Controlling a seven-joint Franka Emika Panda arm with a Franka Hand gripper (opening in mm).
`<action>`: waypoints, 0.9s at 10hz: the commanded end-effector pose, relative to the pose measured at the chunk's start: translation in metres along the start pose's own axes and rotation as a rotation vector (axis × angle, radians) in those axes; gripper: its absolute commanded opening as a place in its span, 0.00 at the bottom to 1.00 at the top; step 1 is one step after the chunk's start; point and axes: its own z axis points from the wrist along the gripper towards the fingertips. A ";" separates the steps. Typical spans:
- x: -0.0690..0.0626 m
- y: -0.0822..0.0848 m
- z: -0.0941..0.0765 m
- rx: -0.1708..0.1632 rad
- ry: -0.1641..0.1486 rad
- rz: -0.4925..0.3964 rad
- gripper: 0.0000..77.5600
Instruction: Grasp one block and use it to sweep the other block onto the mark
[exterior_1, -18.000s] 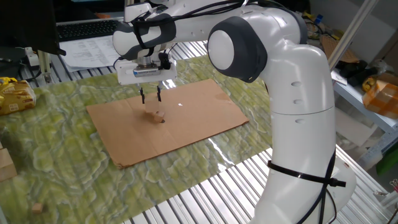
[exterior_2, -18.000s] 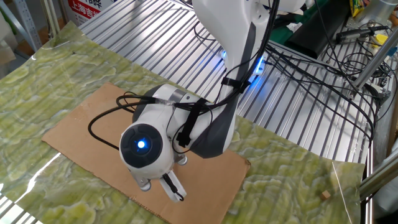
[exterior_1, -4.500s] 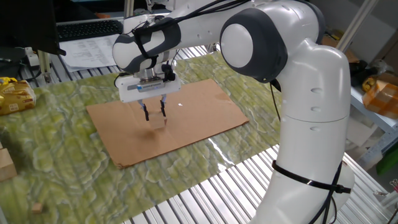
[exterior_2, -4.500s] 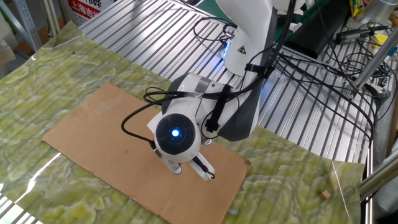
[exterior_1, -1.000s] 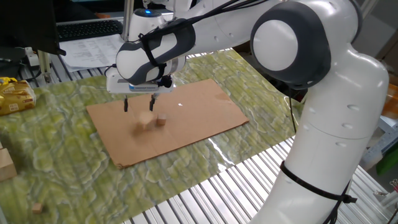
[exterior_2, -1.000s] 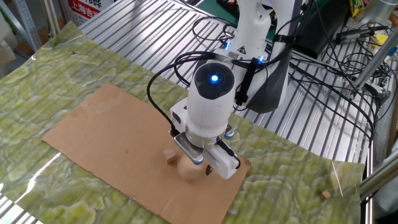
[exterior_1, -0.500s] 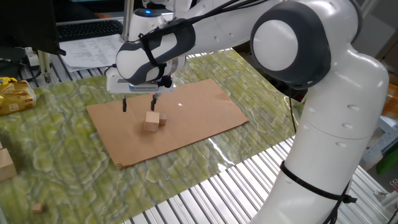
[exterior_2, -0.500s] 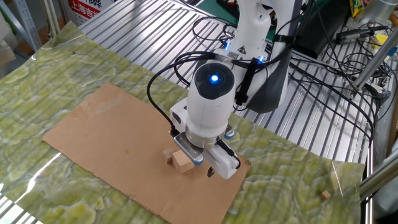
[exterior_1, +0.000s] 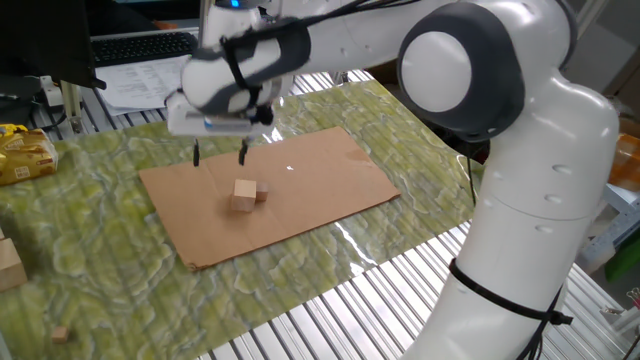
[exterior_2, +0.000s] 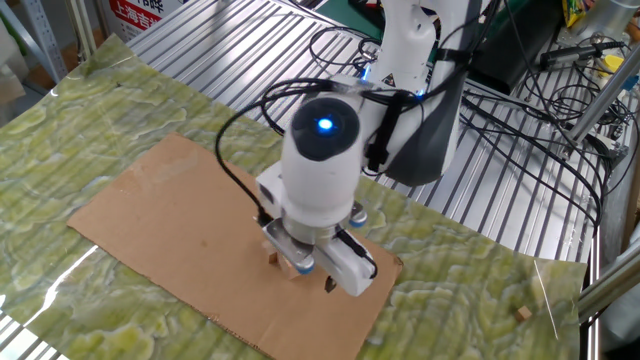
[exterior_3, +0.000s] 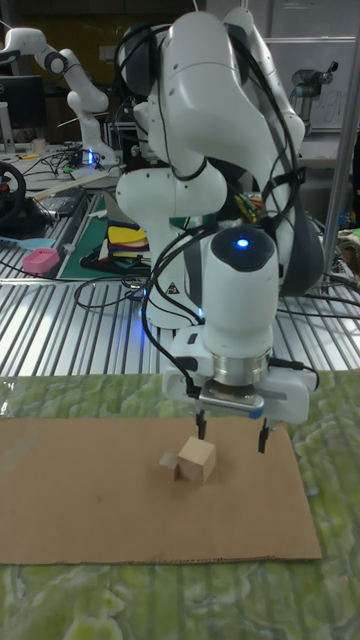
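Gripper (exterior_3: 232, 436) spread wide, empty, above 2 touching cubes: larger cube (exterior_3: 197, 461), smaller cube (exterior_3: 168, 462)

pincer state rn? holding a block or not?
Pincer: open, holding nothing. It hangs above the cardboard; the larger block sits on the cardboard below it, touching the smaller block.
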 end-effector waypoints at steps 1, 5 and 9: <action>-0.027 -0.014 -0.033 -0.030 0.024 -0.016 1.00; -0.044 -0.043 -0.062 -0.034 0.043 -0.038 1.00; -0.026 -0.076 -0.082 -0.048 0.026 -0.158 1.00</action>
